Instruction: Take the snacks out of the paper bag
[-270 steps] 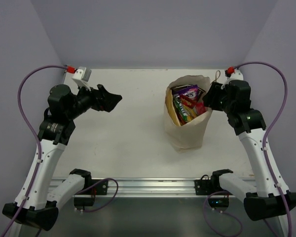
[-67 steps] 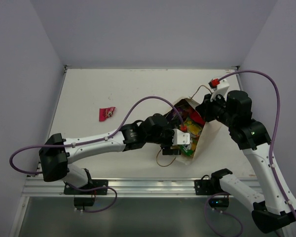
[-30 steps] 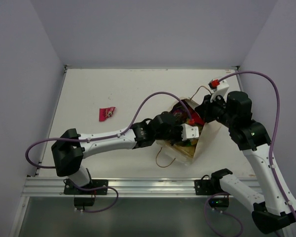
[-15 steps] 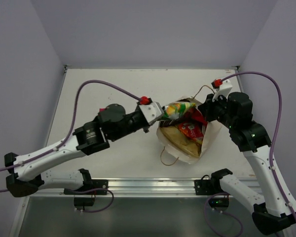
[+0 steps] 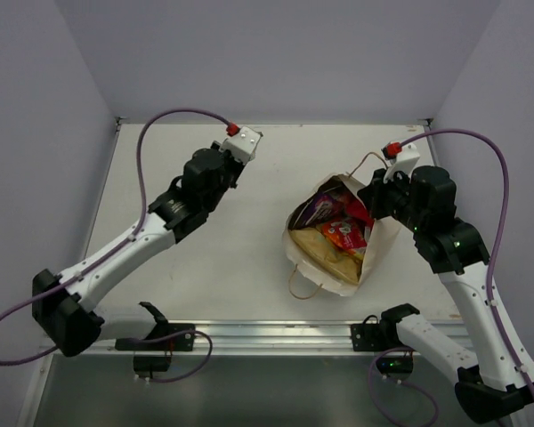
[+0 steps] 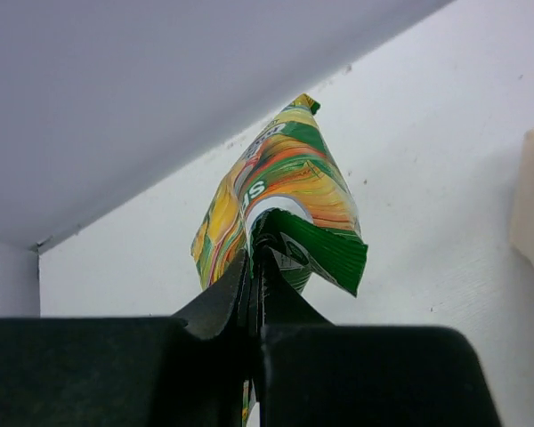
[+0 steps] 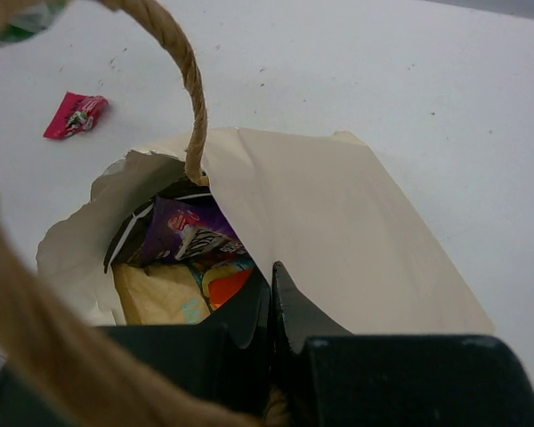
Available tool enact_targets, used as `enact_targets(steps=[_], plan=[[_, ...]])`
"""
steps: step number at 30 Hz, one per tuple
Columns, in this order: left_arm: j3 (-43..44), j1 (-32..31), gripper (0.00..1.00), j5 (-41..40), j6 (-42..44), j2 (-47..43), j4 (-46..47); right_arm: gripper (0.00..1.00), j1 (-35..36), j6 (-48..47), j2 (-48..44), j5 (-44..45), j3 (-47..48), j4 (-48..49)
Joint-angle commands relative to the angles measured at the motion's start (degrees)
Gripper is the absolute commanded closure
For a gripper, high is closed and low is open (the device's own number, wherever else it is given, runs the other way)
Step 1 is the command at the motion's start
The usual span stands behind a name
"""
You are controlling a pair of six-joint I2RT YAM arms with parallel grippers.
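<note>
From above, a tall cream paper carrier bag (image 5: 376, 252) leans on the white matte table (image 5: 249, 258) at right of centre, its creased mouth gaping upward; inside show a purple foil packet (image 5: 319, 209), a red glossy packet (image 5: 343, 234) and a smooth tan pouch (image 5: 316, 247); the right arm (image 5: 470, 285) reaches to the bag's far-right rim, while the left arm (image 5: 125, 253) stretches over the table's left half, well apart from the bag. In the left wrist view the left pincer (image 6: 254, 258) has its black fingers pressed together on the crimped edge of a glossy green-yellow packet (image 6: 280, 191), which juts up crumpled and pointed, held clear above the table and outside the bag. In the right wrist view the right pincer (image 7: 270, 289) is closed tight on the bag's paper rim; a twisted brown cord handle (image 7: 192, 98) rises from the rim; the purple packet, an orange-red wrapper (image 7: 227, 283) and the tan pouch lie within, and a small red crinkled packet (image 7: 76, 114) lies flat on the table, well apart.
</note>
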Motion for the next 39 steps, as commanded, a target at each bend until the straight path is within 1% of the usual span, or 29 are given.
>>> enact_targets(steps=[1, 2, 3, 5, 7, 9, 10, 11, 12, 13, 16, 17, 19, 20, 21, 23, 24, 25, 26, 27, 28, 29, 32, 34, 35, 36, 37, 39], plan=[[-1.5, 3.7, 1.0, 0.8, 0.7, 6.7, 12.1, 1.0, 0.0, 0.5, -1.0, 0.2, 0.8, 3.7], [-1.9, 4.0, 1.0, -0.1, 1.1, 8.5, 14.0, 1.0, 0.0, 0.4, -1.0, 0.2, 0.6, 3.6], [-2.8, 4.1, 1.0, -2.9, 1.2, 11.7, 17.8, 1.0, 0.0, 0.4, -1.2, 0.1, 0.4, 4.0], [-3.4, 4.5, 0.99, -4.1, 0.7, 14.7, 20.3, 1.0, 0.0, 0.4, -1.3, 0.2, -0.1, 4.1], [-4.1, 4.8, 0.91, -3.7, -0.7, 18.2, 21.9, 1.0, 0.0, 0.4, -1.2, -0.2, 0.0, 4.0], [-3.6, 4.8, 0.79, -1.9, -1.8, 20.2, 19.8, 0.99, 0.0, 0.3, -1.0, -0.4, 0.2, 3.7], [-3.4, 4.8, 0.72, -0.9, -3.4, 20.2, 18.9, 0.99, 0.0, 0.3, -1.0, -0.4, 0.4, 3.6], [-3.4, 4.8, 0.52, 0.2, -4.0, 19.8, 18.2, 0.99, -0.1, 0.2, -1.0, -0.5, 0.4, 3.6], [-3.9, 4.8, 0.39, 2.2, -4.7, 18.3, 16.8, 0.99, 0.0, 0.2, -1.0, -0.5, 0.5, 3.6], [-3.8, 4.7, 0.23, 2.9, -6.6, 17.3, 15.8, 0.99, 0.0, 0.2, -0.8, -0.6, 0.6, 3.7], [-3.2, 3.7, 0.12, 3.7, -10.3, 12.2, 10.9, 0.99, 0.0, 0.3, -0.4, -1.4, 1.0, 3.5], [-2.9, 2.0, 0.1, 4.1, -11.0, 9.1, 9.9, 0.99, 0.0, 0.4, -0.1, -1.7, 1.1, 3.3], [-2.3, -0.4, 0.09, 4.6, -13.3, 6.1, 7.3, 0.99, 0.0, 0.4, 0.2, -2.0, 1.3, 3.3], [-1.3, -3.9, 0.09, 5.4, -15.1, 4.0, 3.9, 0.99, 0.0, 0.4, 0.2, -2.1, 1.7, 3.3], [-0.6, -5.9, 0.09, 5.8, -15.1, 3.3, 2.7, 0.99, 0.0, 0.5, 0.2, -2.0, 1.7, 3.3], [0.8, -9.6, 0.1, 7.4, -20.1, 2.7, 0.6, 0.99, 0.0, 0.6, 0.4, -2.0, 2.1, 3.3], [1.7, -12.4, 0.1, 9.4, -22.5, 2.7, -0.7, 0.99, 0.0, 0.6, 0.6, -1.9, 2.3, 3.1], [1.7, -13.8, 0.12, 10.6, -27.3, 2.9, -0.8, 0.99, 0.0, 0.7, 0.6, -1.7, 2.5, 3.0], [2.0, -16.2, 0.12, 12.7, -29.7, 3.7, -0.7, 0.99, 0.0, 0.7, 0.5, -1.7, 2.5, 3.2], [2.2, -17.6, 0.13, 12.9, -31.8, 4.3, -0.5, 0.99, 0.0, 0.7, 0.5, -1.5, 2.5, 3.2], [2.4, -18.9, 0.14, 12.9, -36.3, 5.0, -0.5, 0.99, 0.0, 0.7, 0.5, -1.2, 2.5, 3.2], [3.0, -21.4, 0.14, 12.8, -38.6, 6.7, -0.3, 0.99, 0.0, 0.7, 0.3, -1.1, 2.5, 3.2], [3.9, -25.7, 0.16, 12.2, -45.6, 10.1, 3.4, 0.99, 0.0, 0.7, 0.2, -0.5, 2.4, 3.2], [4.5, -27.1, 0.16, 11.3, -48.4, 11.9, 4.8, 0.99, 0.0, 0.8, -0.1, -0.5, 2.2, 3.3], [5.3, -27.9, 0.15, 8.5, -49.6, 13.8, 4.9, 0.99, 0.0, 1.1, -0.2, -0.4, 2.1, 3.3], [5.2, -27.9, 0.15, 7.6, -51.2, 14.6, 5.0, 0.99, 0.0, 1.1, -0.3, -0.4, 2.0, 3.3], [4.9, -28.0, 0.17, 7.0, -54.6, 15.4, 5.5, 0.99, 0.0, 1.2, -0.6, -0.5, 1.8, 3.5], [4.6, -27.9, 0.18, 4.8, -57.5, 18.2, 5.9, 0.99, 0.0, 1.7, -0.9, -0.5, 1.5, 3.6]])
